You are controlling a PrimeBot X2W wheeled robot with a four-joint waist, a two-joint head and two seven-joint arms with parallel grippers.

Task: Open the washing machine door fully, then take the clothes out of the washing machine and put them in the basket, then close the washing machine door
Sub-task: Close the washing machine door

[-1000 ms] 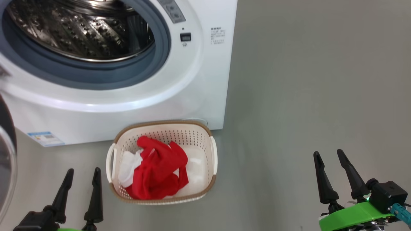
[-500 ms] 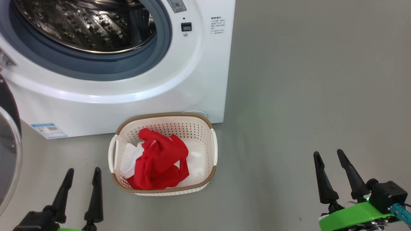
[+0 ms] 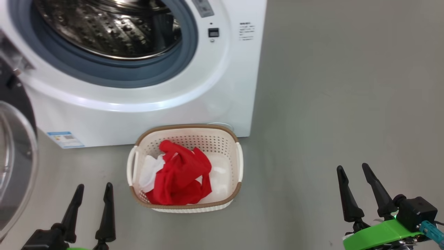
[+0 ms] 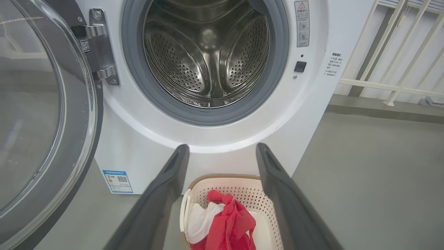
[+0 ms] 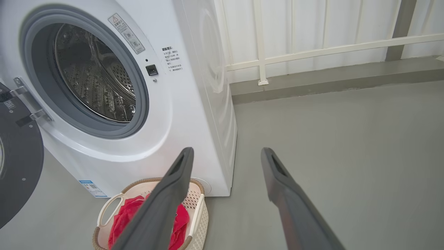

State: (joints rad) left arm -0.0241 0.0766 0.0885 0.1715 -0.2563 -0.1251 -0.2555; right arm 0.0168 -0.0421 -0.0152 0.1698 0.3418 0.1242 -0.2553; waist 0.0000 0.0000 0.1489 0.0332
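Observation:
The white washing machine (image 3: pixel 215 90) (image 4: pixel 312 114) (image 5: pixel 180 114) stands with its round door (image 3: pixel 15 163) (image 4: pixel 45 114) (image 5: pixel 19 156) swung wide open to the left. Its steel drum (image 4: pixel 208 52) looks bare inside. On the floor in front sits the cream basket (image 3: pixel 239 163) (image 4: pixel 258 203) (image 5: pixel 197 211), holding the red clothes (image 3: pixel 182 175) (image 4: pixel 229 225) (image 5: pixel 123 217) with some white fabric. My left gripper (image 3: pixel 93 187) (image 4: pixel 222 147) is open, low and left of the basket. My right gripper (image 3: pixel 353 168) (image 5: pixel 227 151) is open, well to the basket's right over bare floor.
Grey floor (image 3: pixel 347 86) stretches to the right of the machine. A white railing (image 5: pixel 329 52) and a raised grey kerb (image 5: pixel 329 83) run along the back wall. The open door stands close to my left arm.
The head camera has shifted, so the machine and basket sit a little further right in the picture. Both grippers keep their places and stay open.

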